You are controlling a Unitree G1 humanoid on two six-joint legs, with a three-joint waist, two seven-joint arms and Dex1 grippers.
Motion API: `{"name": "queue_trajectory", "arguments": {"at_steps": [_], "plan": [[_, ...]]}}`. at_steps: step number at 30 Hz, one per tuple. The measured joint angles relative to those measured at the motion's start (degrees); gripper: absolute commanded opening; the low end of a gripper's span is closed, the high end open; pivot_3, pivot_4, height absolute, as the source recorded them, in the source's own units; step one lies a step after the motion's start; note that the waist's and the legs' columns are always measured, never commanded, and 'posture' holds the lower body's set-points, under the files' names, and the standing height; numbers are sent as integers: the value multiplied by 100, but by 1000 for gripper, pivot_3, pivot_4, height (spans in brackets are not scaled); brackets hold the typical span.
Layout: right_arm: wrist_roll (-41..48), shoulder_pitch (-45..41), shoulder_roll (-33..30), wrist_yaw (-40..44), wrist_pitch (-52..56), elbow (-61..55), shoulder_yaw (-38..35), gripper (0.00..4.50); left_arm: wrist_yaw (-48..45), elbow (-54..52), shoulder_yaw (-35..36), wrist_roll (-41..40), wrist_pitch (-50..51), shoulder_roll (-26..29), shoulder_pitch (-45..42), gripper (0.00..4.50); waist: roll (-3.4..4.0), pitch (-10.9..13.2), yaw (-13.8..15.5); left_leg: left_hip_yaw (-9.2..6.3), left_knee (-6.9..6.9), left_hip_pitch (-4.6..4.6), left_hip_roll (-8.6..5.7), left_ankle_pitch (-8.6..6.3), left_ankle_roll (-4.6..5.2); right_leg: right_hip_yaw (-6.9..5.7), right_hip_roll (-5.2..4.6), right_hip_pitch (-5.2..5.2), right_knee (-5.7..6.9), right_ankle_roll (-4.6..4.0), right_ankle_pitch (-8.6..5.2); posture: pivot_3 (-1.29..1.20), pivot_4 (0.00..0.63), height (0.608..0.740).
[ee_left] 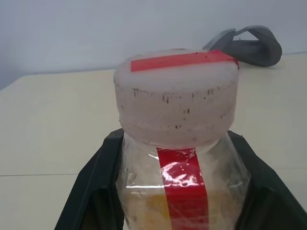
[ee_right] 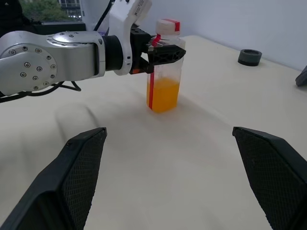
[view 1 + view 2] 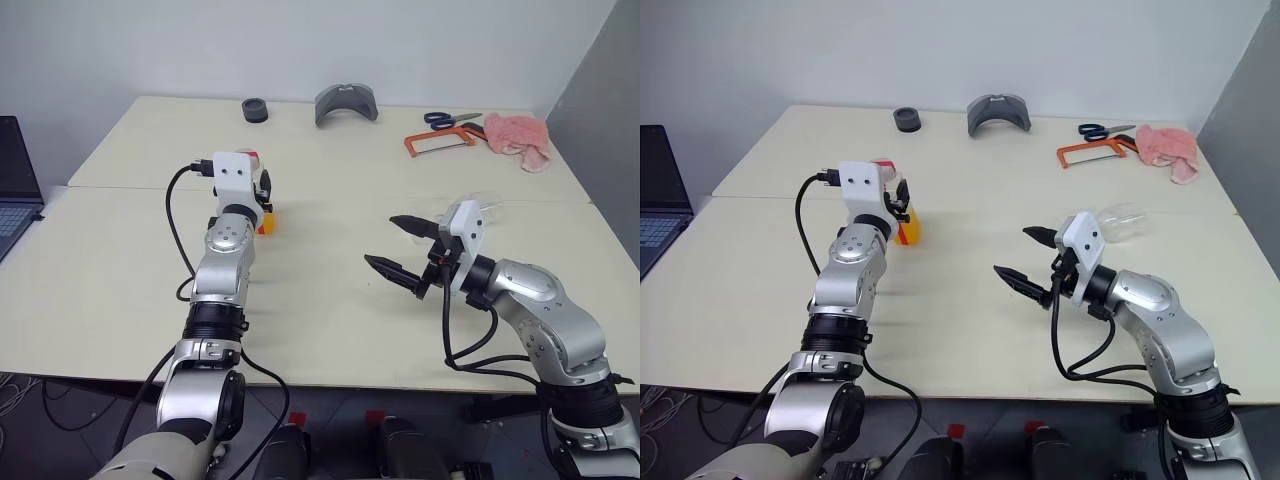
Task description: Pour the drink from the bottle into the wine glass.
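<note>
My left gripper (image 2: 160, 53) is closed around the shoulder of the small clear squarish plastic bottle (image 2: 164, 72), which has a red label stripe and a pale cap and stands upright on the cream table (image 3: 330, 330) near its left-centre seam. Translucent orange-yellow drink (image 2: 163, 94) fills the bottle's lower part. My right gripper (image 3: 400, 250) hovers with its two black fingers spread wide, holding nothing, well apart from the bottle; bare tabletop lies between them. From the head views my own left wrist hides most of the bottle. A clear glass object (image 3: 1124, 221), lying just behind my right wrist and partly covered by it, is hard to make out. Along the far edge lie a black ring (image 3: 255, 110), a grey curved piece (image 3: 345, 103), blue-handled scissors (image 3: 450, 119), an orange-framed saw (image 3: 440, 142) and a pink cloth (image 3: 518, 136). A laptop (image 3: 15, 185) is cut off at the left.
</note>
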Motion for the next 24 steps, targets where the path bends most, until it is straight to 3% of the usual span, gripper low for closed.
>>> {"name": "queue_trajectory", "arguments": {"at_steps": [10,14,24], "plan": [[-9,-4,46,2,-13,0,0,4500,-246,-12,63,-265,-135,-97,63,2136,0,0,1,0,1,-2,1,1,-2,-1,-2,0,0,0,0,0,150,740],[-10,-3,42,0,-20,-8,-2,4500,-597,-167,41,-470,-146,-143,206,1920,0,0,-1,0,1,-3,1,2,-4,-1,-1,-2,0,0,0,0,150,740],[116,166,-17,-95,-13,-423,-268,4500,-2315,-659,-372,-1002,-119,36,445,1890,0,0,-2,3,1,-6,1,3,-6,-2,-1,-2,-3,0,0,0,150,740]]}}
